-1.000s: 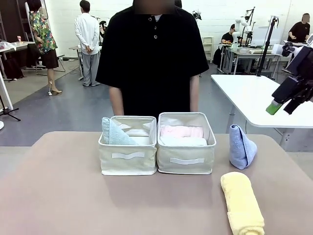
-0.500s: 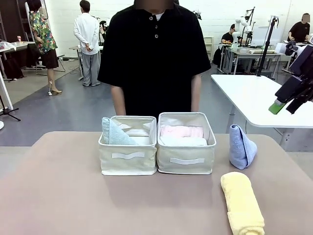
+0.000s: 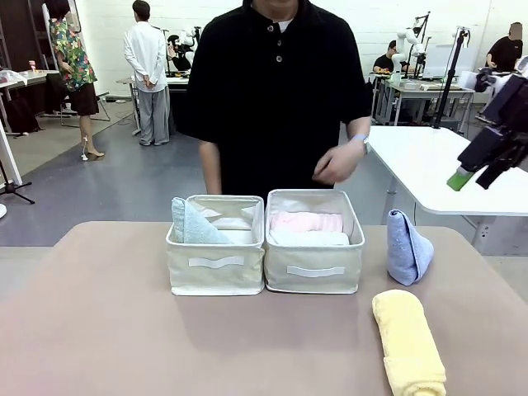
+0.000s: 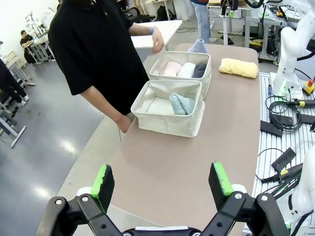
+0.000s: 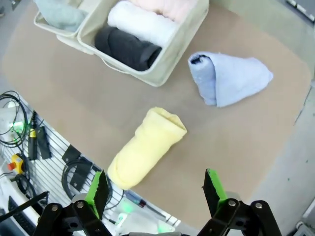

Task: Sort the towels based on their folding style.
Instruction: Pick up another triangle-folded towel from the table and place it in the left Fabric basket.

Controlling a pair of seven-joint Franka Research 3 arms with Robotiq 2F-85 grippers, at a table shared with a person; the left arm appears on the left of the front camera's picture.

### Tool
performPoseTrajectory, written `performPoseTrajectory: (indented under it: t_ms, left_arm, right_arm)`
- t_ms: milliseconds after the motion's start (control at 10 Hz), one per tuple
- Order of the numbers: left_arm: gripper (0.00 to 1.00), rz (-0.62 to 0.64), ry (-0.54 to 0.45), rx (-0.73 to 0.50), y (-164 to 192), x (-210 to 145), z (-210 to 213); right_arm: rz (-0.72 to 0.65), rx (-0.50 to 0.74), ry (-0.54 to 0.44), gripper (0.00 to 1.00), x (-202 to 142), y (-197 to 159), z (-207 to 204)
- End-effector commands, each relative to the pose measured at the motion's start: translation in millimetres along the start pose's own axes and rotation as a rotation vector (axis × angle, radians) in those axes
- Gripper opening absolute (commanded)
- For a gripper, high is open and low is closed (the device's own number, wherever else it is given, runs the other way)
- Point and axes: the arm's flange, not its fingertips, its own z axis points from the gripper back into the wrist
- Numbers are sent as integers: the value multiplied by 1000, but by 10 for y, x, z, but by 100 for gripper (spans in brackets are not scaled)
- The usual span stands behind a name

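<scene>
Your yellow towel (image 3: pixel 408 342), a roll, lies on the bench (image 3: pixel 107 330) at its near right. The light blue towel (image 3: pixel 408 246), a cone, stands just beyond it, beside the right bin (image 3: pixel 315 272). Neither is in a bin. That bin holds the pink towel (image 3: pixel 305 221), white towel (image 3: pixel 309 238) and dark grey towel (image 5: pixel 127 47), all rolls side by side. The left bin (image 3: pixel 216 268) holds the folded mint towel (image 3: pixel 191 224). I judge four of six sorted, with yellow owed to the rolls and blue to the mint's bin. Your right pincer (image 3: pixel 472 178) hangs high off the bench's right edge, jaws apart and empty. Your left pincer (image 4: pixel 161 172) hovers over the opposite end, also apart, holding nothing. The person's hand (image 3: pixel 334 163) is raised behind the right bin.
</scene>
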Motion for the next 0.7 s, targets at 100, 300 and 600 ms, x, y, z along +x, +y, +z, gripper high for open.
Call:
performPoseTrajectory:
  t_ms: [100,300,600]
  left_arm:
    - [100,-3,-18,-1,-3,13,20]
    - [100,-3,-18,-1,-3,13,20]
    - [100,-3,-18,-1,-3,13,20]
  right_arm:
    - [56,-95,109,100,646,254,-347]
    - [42,-271,142,100,87,401,247]
    - [-37,-476,-163,100,-1654,896,1337]
